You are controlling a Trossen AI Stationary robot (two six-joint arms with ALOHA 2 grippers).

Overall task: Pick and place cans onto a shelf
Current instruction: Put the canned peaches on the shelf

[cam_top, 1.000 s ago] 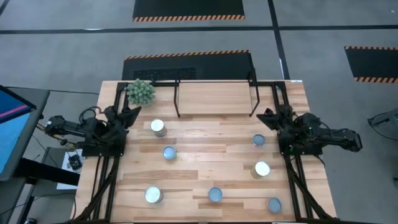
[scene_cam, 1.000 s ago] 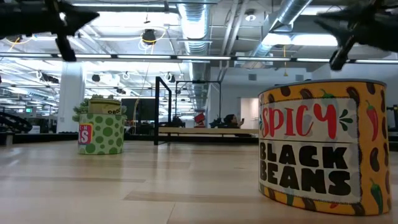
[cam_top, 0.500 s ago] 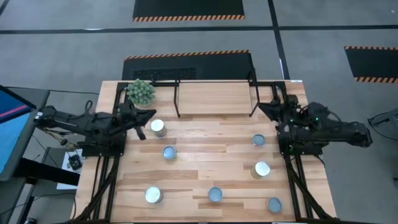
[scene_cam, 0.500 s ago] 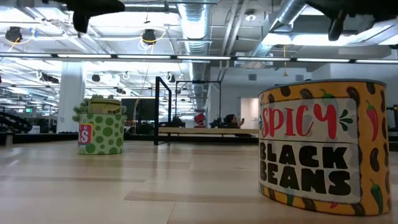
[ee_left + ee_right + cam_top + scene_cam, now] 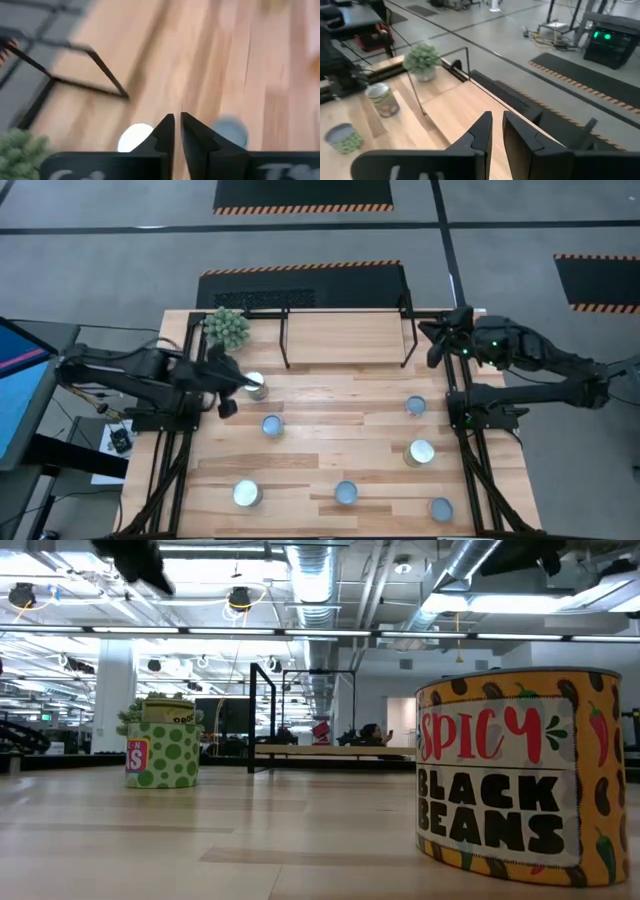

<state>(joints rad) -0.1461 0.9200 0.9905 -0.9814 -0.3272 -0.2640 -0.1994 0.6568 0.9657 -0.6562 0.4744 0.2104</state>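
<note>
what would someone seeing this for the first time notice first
Probably the yellow can filling the low view's right side, reading SPICY BLACK BEANS. From above, seven cans dot the wooden table, and the shelf at its far edge holds none. The left end effector, fingers nearly together, sits next to the can nearest the green plant, while the right end effector is up by the shelf's right end.

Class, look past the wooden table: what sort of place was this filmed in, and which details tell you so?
Probably a robotics lab in an industrial hall. Exposed ceiling ducts and strip lights hang overhead, black floor mats edged with hazard stripes lie on the grey floor, and equipment with a green indicator light stands nearby.
</note>
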